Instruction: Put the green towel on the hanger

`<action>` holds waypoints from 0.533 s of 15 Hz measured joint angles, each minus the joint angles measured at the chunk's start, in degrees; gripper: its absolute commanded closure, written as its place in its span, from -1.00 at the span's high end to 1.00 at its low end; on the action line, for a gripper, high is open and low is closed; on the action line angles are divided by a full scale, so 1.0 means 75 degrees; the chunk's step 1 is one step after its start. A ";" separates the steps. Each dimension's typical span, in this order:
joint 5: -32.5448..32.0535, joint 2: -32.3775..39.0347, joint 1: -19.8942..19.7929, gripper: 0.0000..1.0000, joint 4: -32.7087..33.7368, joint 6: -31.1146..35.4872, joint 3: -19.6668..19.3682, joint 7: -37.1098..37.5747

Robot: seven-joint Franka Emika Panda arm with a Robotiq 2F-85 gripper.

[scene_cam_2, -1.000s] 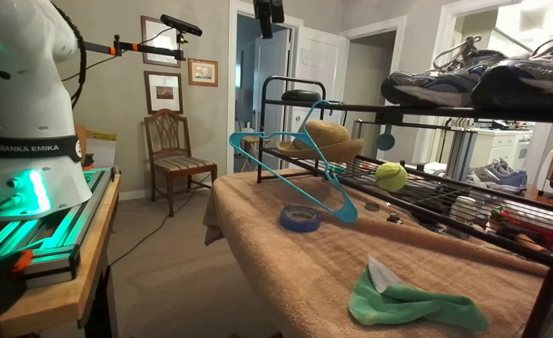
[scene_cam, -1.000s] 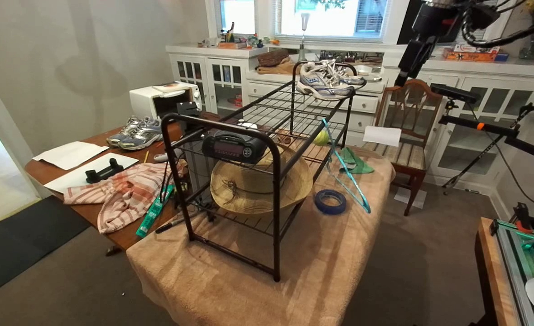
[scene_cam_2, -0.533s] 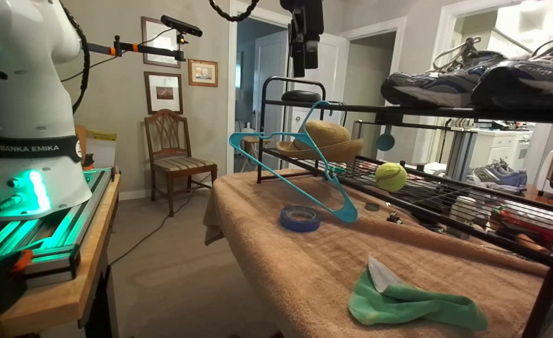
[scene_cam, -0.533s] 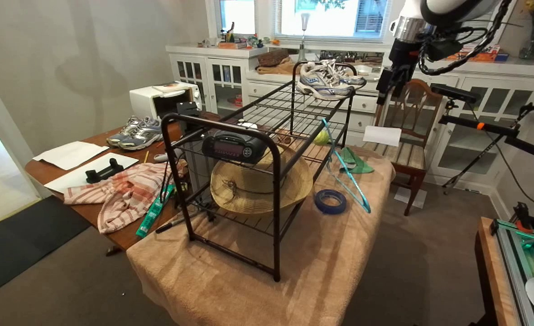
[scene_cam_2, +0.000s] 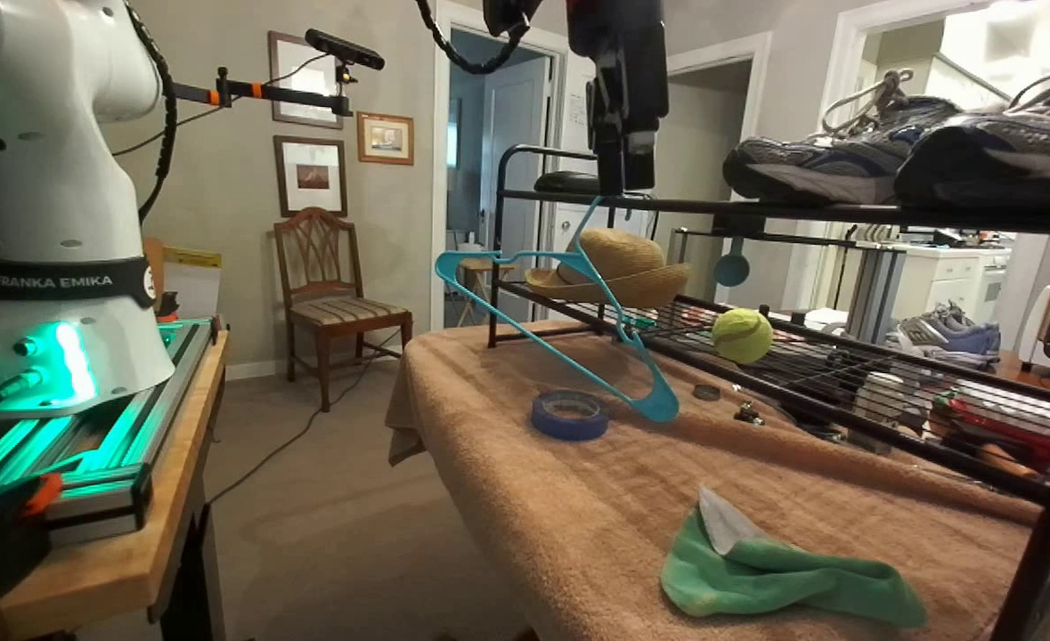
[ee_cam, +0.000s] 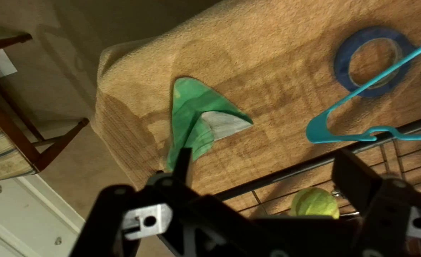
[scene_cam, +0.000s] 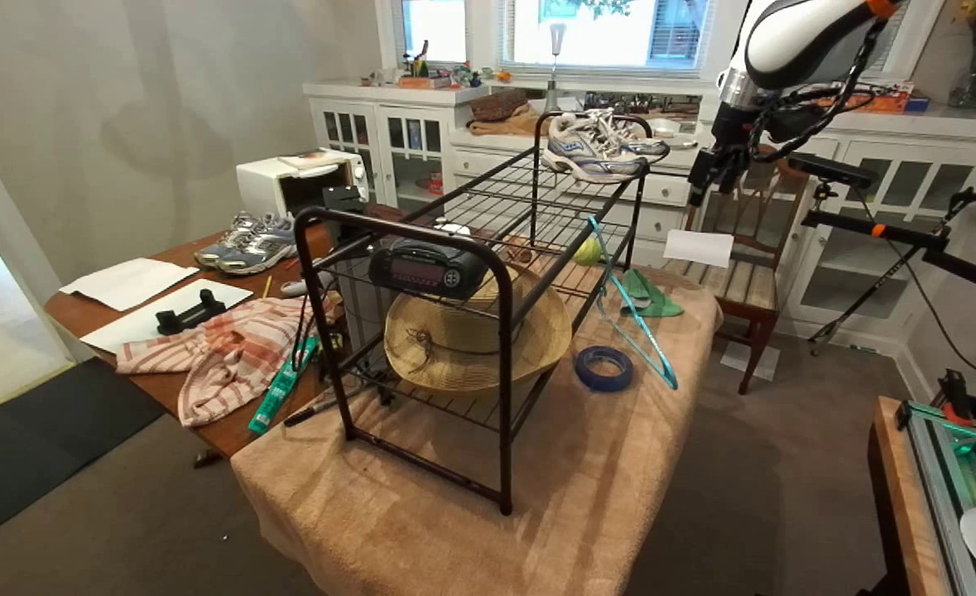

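The green towel (scene_cam_2: 783, 574) lies crumpled on the tan-covered table, with a grey-white corner folded up. It also shows in an exterior view (scene_cam: 653, 300) and the wrist view (ee_cam: 192, 103). The hanger, a teal-blue plastic clothes hanger (scene_cam_2: 663, 405), hooks over the top bar of the black wire rack (ee_cam: 285, 174) and hangs tilted along its side. It shows in the wrist view (ee_cam: 317, 130) too. My gripper (ee_cam: 265, 152) is open and empty, its fingers wide apart, high above the table. In the wrist view one finger overlaps the towel's lower edge. The gripper shows in both exterior views (scene_cam: 711, 192) (scene_cam_2: 624, 189).
A blue tape roll (scene_cam_2: 569, 416) lies under the hanger. A tennis ball (scene_cam_2: 743, 336) and a straw hat (scene_cam_2: 618, 267) sit on the rack's lower shelf. Shoes (scene_cam: 591, 149) and a clock radio (scene_cam: 430, 269) stand on top. A chair (scene_cam: 728, 281) stands beyond the table.
My gripper has come down and moved in closer to the rack and towel: lower and leftward in one exterior picture, lower and rightward in the opposite one. Towel and hanger have not moved.
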 measured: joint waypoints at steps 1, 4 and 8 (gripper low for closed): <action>0.0065 0.0126 -0.0095 1.00 0.0015 0.0159 -0.0057 -0.0134; 0.0078 0.0555 -0.0371 1.00 0.0153 0.0528 -0.0181 -0.0244; 0.0079 0.0769 -0.0431 1.00 0.0308 0.0553 -0.0187 -0.0246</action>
